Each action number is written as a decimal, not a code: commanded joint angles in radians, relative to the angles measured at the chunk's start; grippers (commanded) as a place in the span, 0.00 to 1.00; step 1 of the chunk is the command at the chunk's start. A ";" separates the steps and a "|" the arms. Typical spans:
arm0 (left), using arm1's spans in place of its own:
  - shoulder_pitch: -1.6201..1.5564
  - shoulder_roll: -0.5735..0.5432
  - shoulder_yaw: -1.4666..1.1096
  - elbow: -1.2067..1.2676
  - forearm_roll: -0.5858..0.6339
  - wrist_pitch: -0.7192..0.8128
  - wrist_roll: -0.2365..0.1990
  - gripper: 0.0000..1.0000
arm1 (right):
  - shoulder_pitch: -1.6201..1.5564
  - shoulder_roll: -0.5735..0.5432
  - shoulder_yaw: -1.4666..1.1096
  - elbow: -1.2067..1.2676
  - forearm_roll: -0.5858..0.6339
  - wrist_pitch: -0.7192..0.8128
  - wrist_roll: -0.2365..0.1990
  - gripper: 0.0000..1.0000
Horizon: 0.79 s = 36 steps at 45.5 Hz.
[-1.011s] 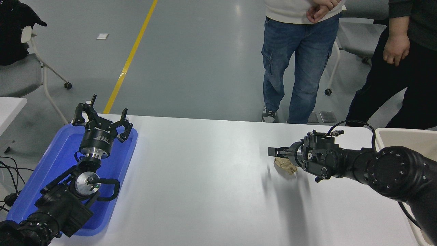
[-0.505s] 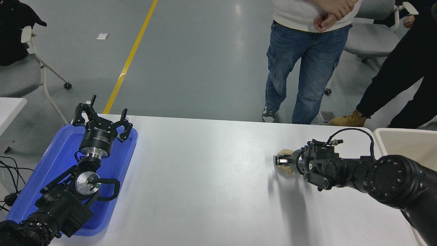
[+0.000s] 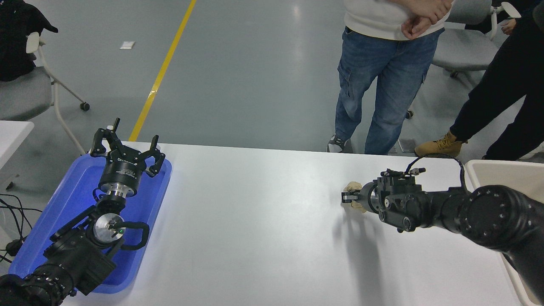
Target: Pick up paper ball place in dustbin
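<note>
Gripping the paper ball point(image 3: 353, 187), right gripper point(image 3: 349, 197) over the table.

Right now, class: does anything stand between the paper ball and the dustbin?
No object does. The right gripper is closed on the paper ball; only bare table and the robot's own arm lie toward the dustbin.

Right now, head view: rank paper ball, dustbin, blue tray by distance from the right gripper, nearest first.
1. paper ball: at the right gripper, in its jaws, above the table.
2. dustbin: at the table's right edge, behind the arm.
3. blue tray: far left, under the parked left gripper.
</note>
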 commanded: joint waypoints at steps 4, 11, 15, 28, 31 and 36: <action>0.001 0.000 0.000 0.000 0.001 0.000 0.000 1.00 | 0.228 -0.153 -0.006 0.152 0.008 0.228 0.001 0.00; 0.001 0.000 0.000 0.000 -0.001 0.000 0.000 1.00 | 0.360 -0.234 -0.012 0.219 0.008 0.322 0.000 0.00; -0.001 0.000 0.000 0.000 0.001 0.000 0.000 1.00 | 0.426 -0.280 -0.018 0.253 -0.006 0.383 0.000 0.00; 0.001 0.000 0.000 0.000 0.001 0.000 0.000 1.00 | 0.658 -0.386 -0.083 0.362 -0.006 0.503 0.001 0.00; 0.001 0.000 0.000 0.000 -0.001 0.000 0.000 1.00 | 0.709 -0.407 -0.086 0.377 -0.008 0.528 0.001 0.00; 0.001 0.000 0.000 0.000 0.001 0.000 0.000 1.00 | 0.787 -0.433 -0.107 0.388 -0.021 0.575 0.001 0.00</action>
